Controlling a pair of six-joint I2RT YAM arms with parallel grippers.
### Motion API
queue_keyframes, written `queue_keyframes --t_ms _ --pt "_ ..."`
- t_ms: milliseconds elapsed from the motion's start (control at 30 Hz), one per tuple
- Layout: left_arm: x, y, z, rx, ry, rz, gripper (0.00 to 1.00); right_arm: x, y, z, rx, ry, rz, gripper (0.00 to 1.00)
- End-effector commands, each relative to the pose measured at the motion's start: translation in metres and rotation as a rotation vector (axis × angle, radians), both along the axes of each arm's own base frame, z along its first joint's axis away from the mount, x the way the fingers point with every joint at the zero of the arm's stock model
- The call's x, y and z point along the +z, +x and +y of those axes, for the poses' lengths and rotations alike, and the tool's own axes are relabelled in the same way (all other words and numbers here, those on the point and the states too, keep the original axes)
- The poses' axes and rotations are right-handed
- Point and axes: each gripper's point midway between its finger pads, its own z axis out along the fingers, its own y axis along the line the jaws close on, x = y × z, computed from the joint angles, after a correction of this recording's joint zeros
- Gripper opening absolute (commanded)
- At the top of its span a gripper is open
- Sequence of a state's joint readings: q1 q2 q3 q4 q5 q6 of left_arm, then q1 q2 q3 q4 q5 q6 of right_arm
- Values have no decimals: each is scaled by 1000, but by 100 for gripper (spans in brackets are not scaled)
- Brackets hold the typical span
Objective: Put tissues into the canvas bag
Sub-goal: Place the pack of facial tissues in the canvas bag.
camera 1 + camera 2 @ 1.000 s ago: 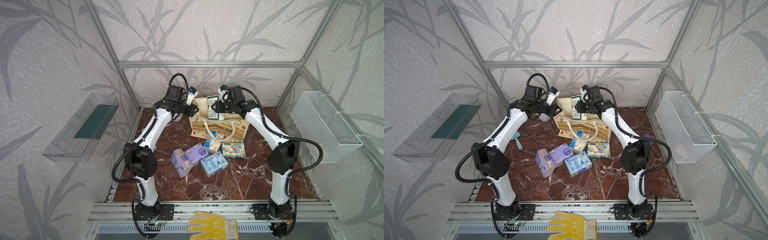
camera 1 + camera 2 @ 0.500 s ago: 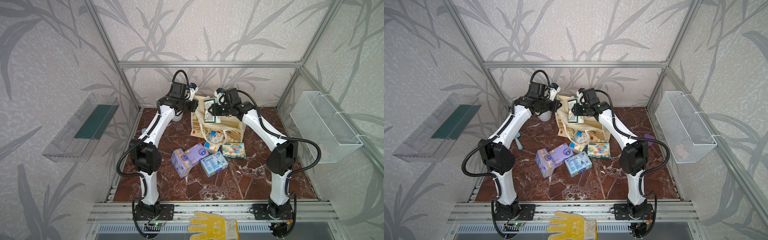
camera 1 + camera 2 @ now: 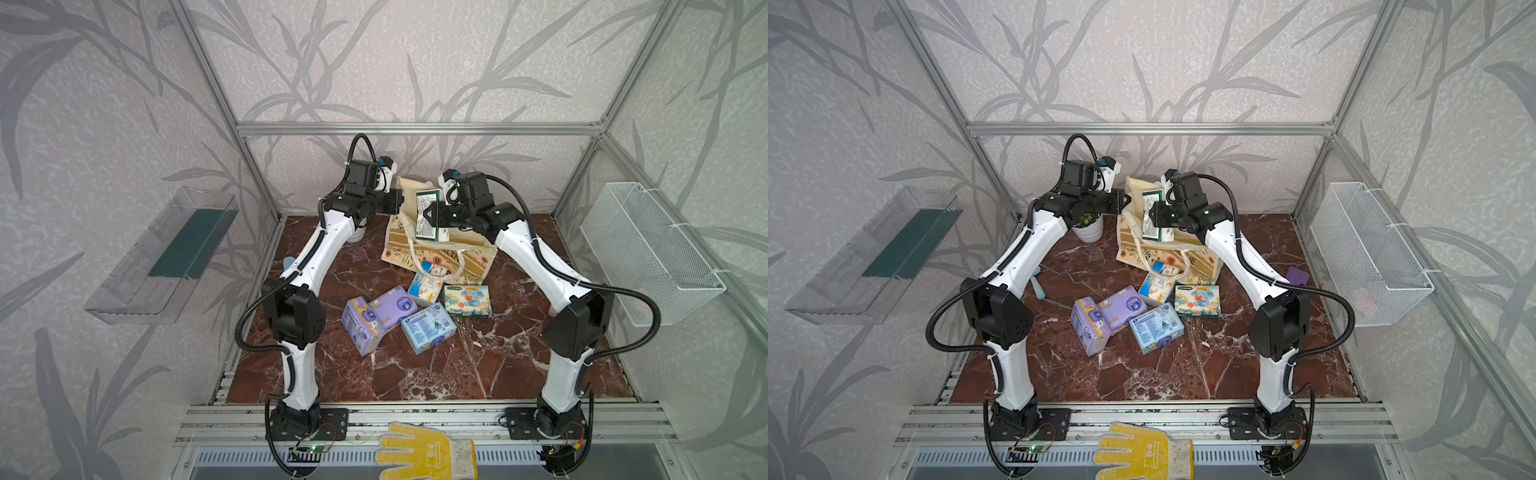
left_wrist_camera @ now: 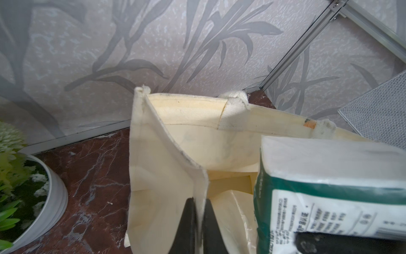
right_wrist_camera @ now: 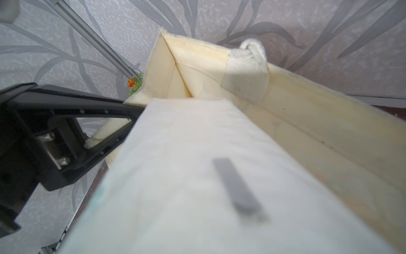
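Observation:
The canvas bag [image 3: 440, 253] [image 3: 1167, 251] stands at the back of the table with its mouth open. My left gripper [image 3: 398, 203] [image 3: 1125, 200] [image 4: 198, 201] is shut on the bag's near rim [image 4: 186, 136] and holds it up. A green-white tissue pack [image 3: 428, 199] [image 3: 1152, 199] [image 4: 329, 176] [image 5: 197, 176] hangs over the bag's mouth [image 5: 307, 123], with my right gripper [image 3: 431, 216] [image 3: 1154, 217] shut on it. That pack hides the right jaws in the right wrist view. On the table in front lie two purple packs [image 3: 395, 303], two blue-white packs [image 3: 428, 328] and an elephant pack [image 3: 467, 299].
A white pot with a plant [image 3: 1088, 230] [image 4: 33, 187] stands left of the bag. A wire basket [image 3: 648, 249] hangs on the right wall and a clear tray [image 3: 166, 253] on the left. A blue shovel [image 3: 1038, 286] and a purple shovel [image 3: 1298, 274] lie near the arms. A yellow glove [image 3: 424, 453] lies on the front rail.
My left gripper moved right to the bag's rim and shut on it, lifting that side. My right gripper held the green-white pack over the bag's mouth.

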State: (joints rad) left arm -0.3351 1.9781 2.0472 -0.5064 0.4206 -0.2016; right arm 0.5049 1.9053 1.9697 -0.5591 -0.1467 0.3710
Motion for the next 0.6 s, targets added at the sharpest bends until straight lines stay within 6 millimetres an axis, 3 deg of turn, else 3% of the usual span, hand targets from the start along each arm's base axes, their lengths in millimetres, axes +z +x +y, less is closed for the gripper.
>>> queue_keyframes --t_ms 0,100,300,567 --pt "37 -14 -16 -50 -77 -87 0 14 10 -11 -78 -62 -82 40" --pt "32 -22 -16 -68 -71 -76 0 10 20 -22 -131 -122 -116 40" --pt "21 -37 -19 -138 -47 -46 0 14 29 -19 -116 -160 -165 40" --pt "27 -49 -27 -210 -78 -10 0 7 31 -13 -71 -270 -258 40"
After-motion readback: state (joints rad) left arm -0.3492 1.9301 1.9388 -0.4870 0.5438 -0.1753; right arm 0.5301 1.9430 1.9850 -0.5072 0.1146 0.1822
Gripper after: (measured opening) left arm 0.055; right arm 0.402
